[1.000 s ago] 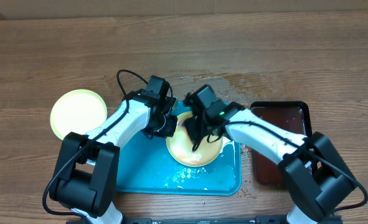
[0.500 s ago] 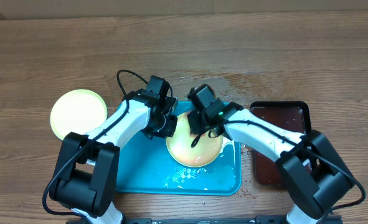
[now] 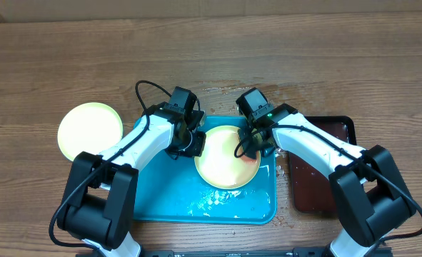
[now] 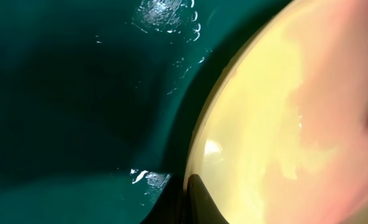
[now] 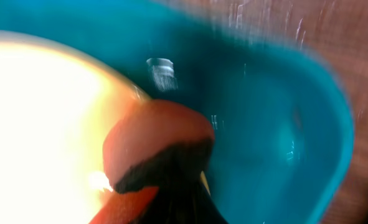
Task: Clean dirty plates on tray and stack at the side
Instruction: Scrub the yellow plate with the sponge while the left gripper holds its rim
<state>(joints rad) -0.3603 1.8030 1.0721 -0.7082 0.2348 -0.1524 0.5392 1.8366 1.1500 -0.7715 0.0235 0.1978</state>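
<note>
A pale yellow plate (image 3: 221,163) lies on the turquoise tray (image 3: 161,193), with a reddish smear on its right side. My left gripper (image 3: 196,145) is shut on the plate's left rim; in the left wrist view the gripper's (image 4: 193,199) dark fingers pinch the plate (image 4: 264,124) edge over the tray (image 4: 78,93). My right gripper (image 3: 248,146) is shut on an orange-red sponge (image 5: 159,134) with a dark layer, pressed at the upper right of the plate (image 5: 40,112). A second pale yellow plate (image 3: 91,130) sits on the table left of the tray.
A dark brown-red tray (image 3: 325,168) with a black rim stands right of the turquoise one. Water glistens on the wood (image 3: 268,93) behind the trays, and suds lie on the tray's front part (image 3: 211,203).
My right gripper has swept with the sponge from the plate's middle to its upper right edge. The plate shifted slightly back and right. The left gripper kept its hold.
</note>
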